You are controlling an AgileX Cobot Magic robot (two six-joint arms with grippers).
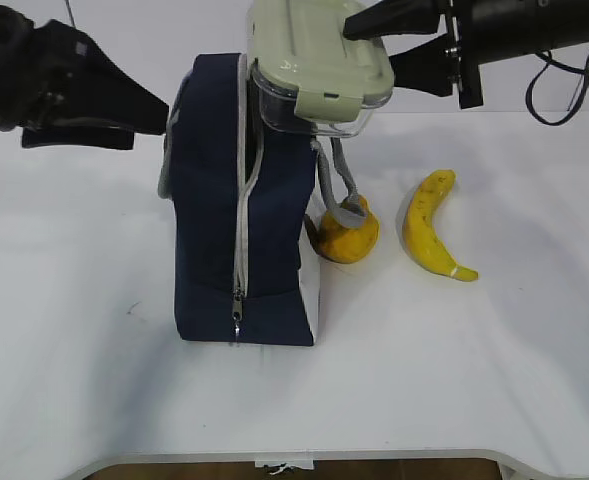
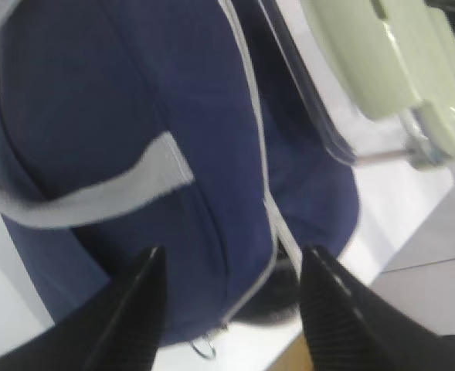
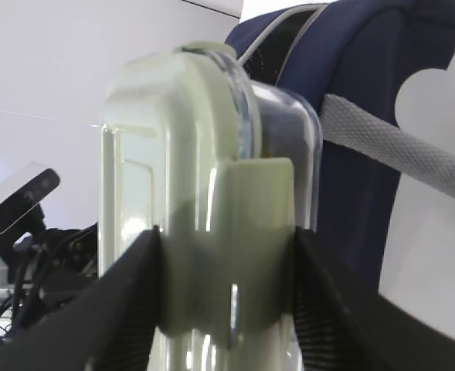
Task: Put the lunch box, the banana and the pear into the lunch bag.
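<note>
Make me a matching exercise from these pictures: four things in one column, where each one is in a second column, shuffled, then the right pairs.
Things:
1. lunch box
2. banana
3. pear
4. lunch bag

Places:
A. lying alone on the table, farthest right
B. standing upright on the table, zipper facing the camera
C. held in the right gripper above the bag's top
D. on the table against the bag's right side, under a grey handle

Pairs: 1-C, 2-A, 3-D, 4-B
</note>
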